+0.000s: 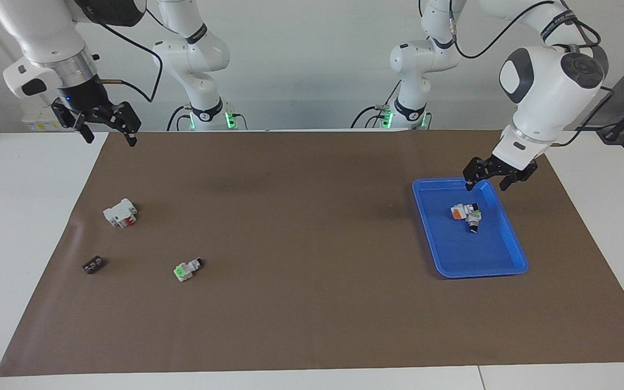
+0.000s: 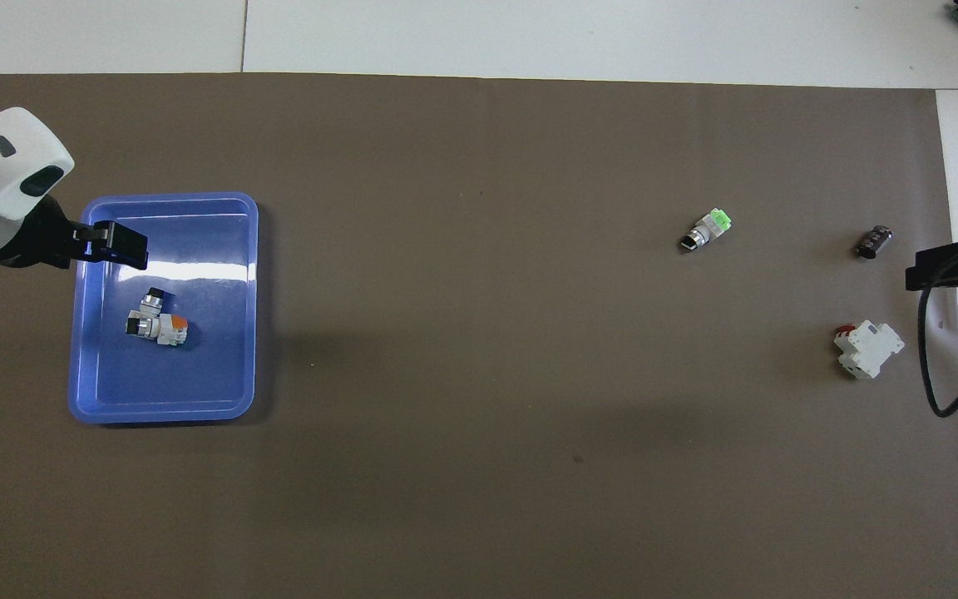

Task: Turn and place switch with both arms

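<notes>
Your left hand (image 1: 487, 181) hangs wide and empty over the blue tray (image 1: 507, 265); the switch (image 1: 459, 212) lies inside. Your right hand (image 1: 107, 132) waits, wide, over the surface's (image 1: 301, 227) edge.

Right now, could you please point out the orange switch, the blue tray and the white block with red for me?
orange switch (image 1: 457, 212), facing view, its orange end.
blue tray (image 1: 485, 268), facing view, bare floor by the rim farthest from the robots.
white block (image 1: 118, 212), facing view, middle of its white body.
</notes>
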`<state>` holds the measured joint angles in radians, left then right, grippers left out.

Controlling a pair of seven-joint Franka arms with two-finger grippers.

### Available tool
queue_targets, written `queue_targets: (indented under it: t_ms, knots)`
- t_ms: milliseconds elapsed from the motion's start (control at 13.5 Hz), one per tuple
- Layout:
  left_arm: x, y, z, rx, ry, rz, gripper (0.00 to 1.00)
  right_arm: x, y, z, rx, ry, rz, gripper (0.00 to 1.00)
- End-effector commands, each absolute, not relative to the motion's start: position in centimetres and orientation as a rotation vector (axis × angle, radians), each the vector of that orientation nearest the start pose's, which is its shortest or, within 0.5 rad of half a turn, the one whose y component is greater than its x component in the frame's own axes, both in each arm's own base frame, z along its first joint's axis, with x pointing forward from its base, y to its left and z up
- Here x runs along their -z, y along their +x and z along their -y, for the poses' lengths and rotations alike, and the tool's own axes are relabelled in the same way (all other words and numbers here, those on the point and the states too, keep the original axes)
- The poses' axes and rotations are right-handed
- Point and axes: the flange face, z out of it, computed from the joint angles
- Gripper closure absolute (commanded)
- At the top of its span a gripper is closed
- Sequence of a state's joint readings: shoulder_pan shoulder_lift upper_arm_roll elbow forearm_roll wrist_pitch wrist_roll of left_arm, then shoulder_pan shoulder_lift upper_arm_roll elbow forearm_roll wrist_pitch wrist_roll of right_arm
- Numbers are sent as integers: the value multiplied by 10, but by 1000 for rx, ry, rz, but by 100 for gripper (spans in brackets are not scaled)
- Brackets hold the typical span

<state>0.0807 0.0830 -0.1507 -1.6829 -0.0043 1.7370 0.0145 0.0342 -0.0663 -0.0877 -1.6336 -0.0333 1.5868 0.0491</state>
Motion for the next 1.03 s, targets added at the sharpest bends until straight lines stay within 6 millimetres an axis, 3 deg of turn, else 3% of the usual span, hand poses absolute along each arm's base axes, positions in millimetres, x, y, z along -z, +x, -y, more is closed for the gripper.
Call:
queue_targets:
  t_ms: [0,296,517,961]
  knots:
    - [-581,585,41,-112,-3124,-116,3,-627,534,34,5,-3163,-172,0]
    - [-607,568,55,-107,-3115,-102,1,-625,531,31,-46,-3165,-161,0]
    - [-597,559,52,-144,-3109,-91,0,-620,536,30,-54,-3168,-163,0]
    - [-608,580,47,112,-3123,-82,0,-617,534,29,-66,-3166,-165,0]
